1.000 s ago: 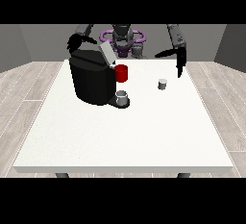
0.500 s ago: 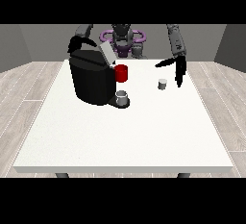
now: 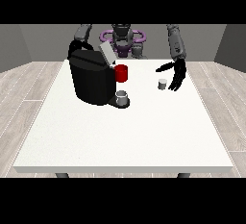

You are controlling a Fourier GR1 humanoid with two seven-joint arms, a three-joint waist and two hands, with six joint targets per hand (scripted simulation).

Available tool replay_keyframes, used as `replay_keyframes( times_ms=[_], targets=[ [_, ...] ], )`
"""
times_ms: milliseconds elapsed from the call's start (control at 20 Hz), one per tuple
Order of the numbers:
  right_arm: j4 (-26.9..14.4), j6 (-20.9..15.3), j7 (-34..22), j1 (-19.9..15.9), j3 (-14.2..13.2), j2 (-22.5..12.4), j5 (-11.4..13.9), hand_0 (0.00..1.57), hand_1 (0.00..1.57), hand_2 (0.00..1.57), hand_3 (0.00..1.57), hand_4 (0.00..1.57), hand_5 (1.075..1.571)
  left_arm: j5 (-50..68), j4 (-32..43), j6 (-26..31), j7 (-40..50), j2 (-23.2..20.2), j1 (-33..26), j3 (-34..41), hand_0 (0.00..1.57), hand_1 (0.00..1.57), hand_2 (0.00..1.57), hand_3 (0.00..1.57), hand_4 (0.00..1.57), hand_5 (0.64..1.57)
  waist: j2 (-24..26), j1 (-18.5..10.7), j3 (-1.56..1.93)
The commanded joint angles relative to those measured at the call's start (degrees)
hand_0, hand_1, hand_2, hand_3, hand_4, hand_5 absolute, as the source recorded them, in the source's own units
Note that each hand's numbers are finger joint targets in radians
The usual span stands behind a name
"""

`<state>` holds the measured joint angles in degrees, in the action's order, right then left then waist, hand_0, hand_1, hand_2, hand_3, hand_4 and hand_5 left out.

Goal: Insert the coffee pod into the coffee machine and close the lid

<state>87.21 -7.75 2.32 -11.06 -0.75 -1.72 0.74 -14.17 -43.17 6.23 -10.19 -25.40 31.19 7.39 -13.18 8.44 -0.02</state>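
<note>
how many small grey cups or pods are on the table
2. One small grey pod sits on the white table just beside the hand at the view's right. One grey cup stands at the coffee machine base. The machine could hide others.

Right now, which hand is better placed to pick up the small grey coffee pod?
The left: the hand at the view's right hangs open just beside the small grey coffee pod; the other is hidden behind the black coffee machine.

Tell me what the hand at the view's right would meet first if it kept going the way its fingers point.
Probably the white table: the open hand points down, beside the small grey coffee pod, which it looks likely to miss. Depth is unclear.
</note>
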Motion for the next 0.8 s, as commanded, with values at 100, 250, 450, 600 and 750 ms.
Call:
replay_keyframes(
  times_ms=[100, 250, 450, 600, 750],
  targets=[
    [-1.3, -2.3, -0.7, 0.0, 2.2, 0.8, 2.3, 0.00, 0.00, 0.00, 0.00, 0.42, 1.571, -5.2, 4.3, -0.4, -0.2, -2.4, 2.0, -2.3, 0.70, 0.70, 0.78, 0.49, 0.00, 1.571, -0.2, 0.5, 0.00],
    [-3.5, -2.1, -0.3, -4.0, -1.9, -1.4, 0.6, 0.00, 0.00, 0.00, 0.00, 0.36, 1.571, -7.2, 5.4, -2.3, -2.4, -0.2, 1.9, -3.7, 0.60, 0.60, 0.72, 0.47, 0.00, 1.571, -2.0, -0.5, 0.01],
    [-1.3, -1.5, -0.4, 0.6, 1.8, 0.8, 1.4, 0.00, 0.00, 0.00, 0.00, 0.39, 1.571, -10.8, 8.4, -6.1, -4.7, -1.9, 2.0, -3.9, 0.61, 0.61, 0.75, 0.48, 0.00, 1.571, -0.4, 1.1, 0.00],
    [0.6, -4.0, -3.7, -1.6, 3.9, 1.6, 1.9, 0.00, 0.00, 0.00, 0.00, 0.47, 1.571, -12.2, 9.9, -9.6, -6.4, -1.3, 4.4, -3.6, 0.70, 0.70, 0.83, 0.59, 0.00, 1.571, -1.6, 1.3, -0.02],
    [1.5, -1.7, -3.6, -0.9, 2.5, 0.6, 1.5, 0.00, 0.00, 0.00, 0.00, 0.48, 1.571, -12.4, 12.0, -11.1, -8.5, -2.3, 5.4, -2.0, 0.69, 0.69, 0.85, 0.65, 0.29, 1.571, -1.8, 2.0, -0.01]
  ],
)
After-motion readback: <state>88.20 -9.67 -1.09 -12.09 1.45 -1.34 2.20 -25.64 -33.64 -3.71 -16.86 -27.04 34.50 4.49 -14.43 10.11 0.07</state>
